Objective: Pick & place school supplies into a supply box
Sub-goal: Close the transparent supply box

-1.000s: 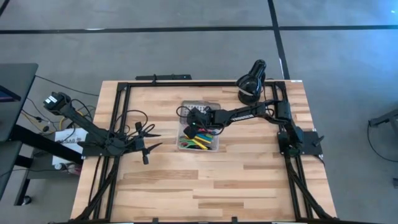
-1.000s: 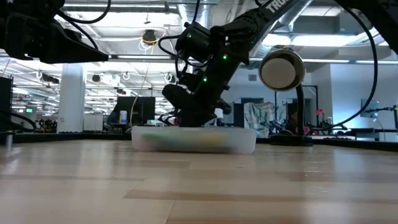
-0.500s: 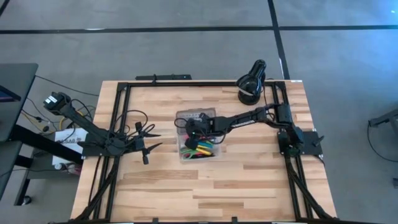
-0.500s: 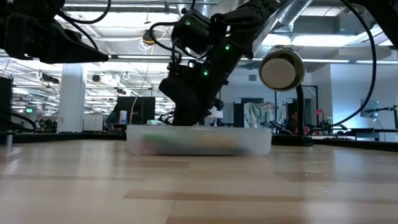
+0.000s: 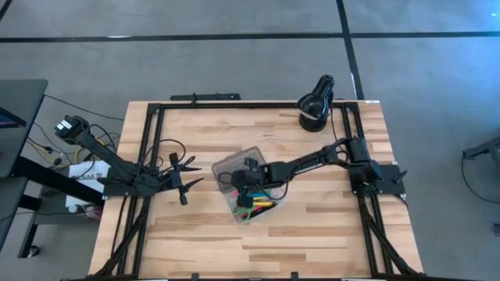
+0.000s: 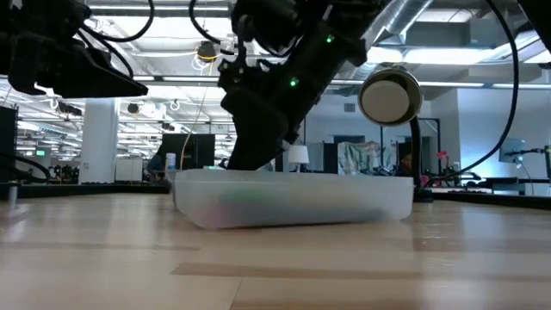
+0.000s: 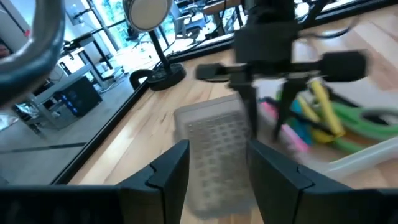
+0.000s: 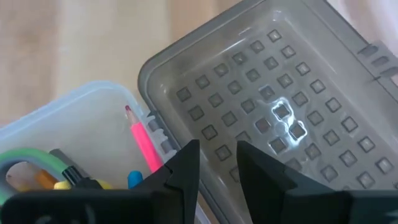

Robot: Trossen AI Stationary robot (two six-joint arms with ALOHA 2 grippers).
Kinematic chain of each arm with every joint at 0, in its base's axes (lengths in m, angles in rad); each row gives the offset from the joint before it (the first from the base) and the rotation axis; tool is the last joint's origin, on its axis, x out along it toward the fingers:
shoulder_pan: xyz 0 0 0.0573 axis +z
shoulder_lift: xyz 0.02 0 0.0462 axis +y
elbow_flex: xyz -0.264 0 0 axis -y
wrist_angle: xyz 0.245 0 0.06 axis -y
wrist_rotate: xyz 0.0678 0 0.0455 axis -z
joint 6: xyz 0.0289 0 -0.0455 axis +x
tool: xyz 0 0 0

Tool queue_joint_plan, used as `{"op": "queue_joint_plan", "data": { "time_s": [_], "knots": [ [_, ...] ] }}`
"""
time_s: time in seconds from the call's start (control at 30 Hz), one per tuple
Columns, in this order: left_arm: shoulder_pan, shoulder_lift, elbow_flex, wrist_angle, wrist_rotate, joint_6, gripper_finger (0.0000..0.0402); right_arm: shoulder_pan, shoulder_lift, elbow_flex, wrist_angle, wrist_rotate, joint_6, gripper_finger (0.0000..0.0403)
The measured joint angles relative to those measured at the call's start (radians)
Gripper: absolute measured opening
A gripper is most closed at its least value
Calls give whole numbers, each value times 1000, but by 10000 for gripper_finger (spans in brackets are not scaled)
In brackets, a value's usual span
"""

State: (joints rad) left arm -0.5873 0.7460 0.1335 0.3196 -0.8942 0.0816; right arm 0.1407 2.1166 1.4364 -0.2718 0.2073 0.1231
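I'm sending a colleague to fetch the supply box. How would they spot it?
On the wooden table, look near the middle, under the right gripper. The supply box is a clear plastic case holding colourful pens, its grey dotted lid hinged open; the black lamp stands at the far edge.

A pale butcher-block table (image 5: 312,234) stands on a grey floor (image 5: 437,70) crossed by dark lines. Beside the table's left edge sits a dark desk (image 5: 16,101). At table height the room opens out behind — a white column (image 6: 99,133), long ceiling light strips (image 6: 172,79) and exposed ducts (image 6: 405,17), with monitors (image 6: 176,153) and cluttered workstations far back
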Motion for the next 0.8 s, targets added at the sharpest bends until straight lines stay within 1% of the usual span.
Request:
{"op": "queue_joint_plan", "data": {
  "time_s": [0.17,0.33,0.5,0.57,0.63,0.8],
  "knots": [
    [0,0,0,-33,-4,0,153,63,0,0,0,-1,-46,102],
    [0,0,0,-52,-3,-1,153,120,0,0,-2,-1,-56,102],
    [0,0,0,-104,3,-38,153,170,0,0,-3,-1,-56,101],
    [0,0,0,-140,27,-65,153,189,0,0,-3,3,-64,102],
    [0,0,0,-171,47,-87,153,204,-2,-1,0,30,-71,101],
    [0,0,0,-210,62,-123,153,235,-16,-4,3,163,-73,102]
  ]
}}
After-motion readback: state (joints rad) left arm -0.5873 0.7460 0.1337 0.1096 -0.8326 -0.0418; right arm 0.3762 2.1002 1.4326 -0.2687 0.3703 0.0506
